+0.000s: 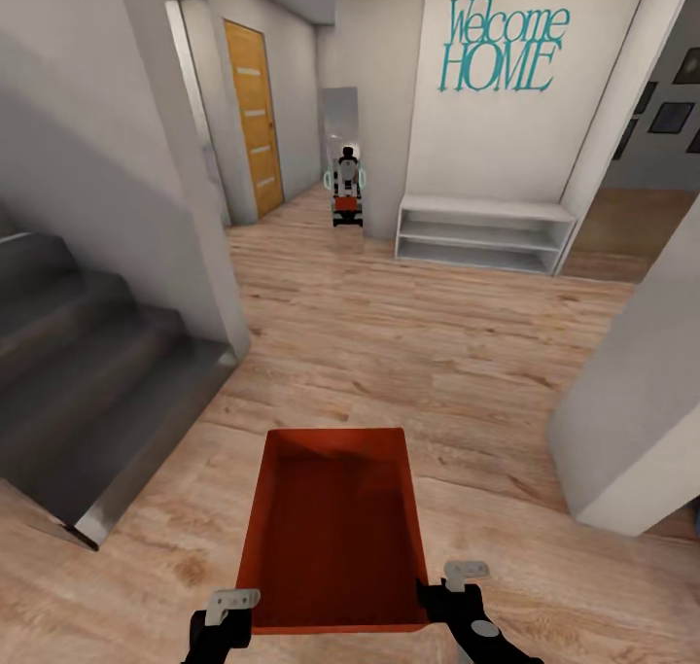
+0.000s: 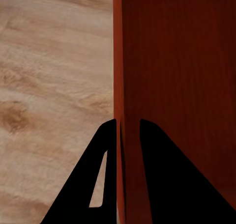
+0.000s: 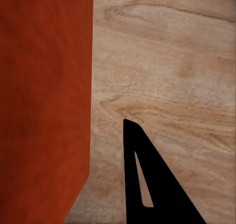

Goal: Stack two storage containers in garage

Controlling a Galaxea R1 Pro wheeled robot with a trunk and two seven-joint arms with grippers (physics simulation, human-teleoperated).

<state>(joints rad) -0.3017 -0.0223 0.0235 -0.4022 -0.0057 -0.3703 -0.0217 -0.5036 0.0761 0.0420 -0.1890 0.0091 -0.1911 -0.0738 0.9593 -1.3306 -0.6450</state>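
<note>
One orange-red storage container hangs open side up above the light wood-plank floor, low in the head view. My left gripper is at its near left corner. In the left wrist view its two black fingers straddle the thin container wall and pinch it. My right gripper sits against the near right corner. The right wrist view shows one black finger a little apart from the container's side, which hides the other finger. The garage is out of view.
Grey stairs rise at the left. A wall corner juts in at the right. Ahead are a white low shelf, a tall mirror reflecting the robot, and an orange door. Wood floor lies open between them.
</note>
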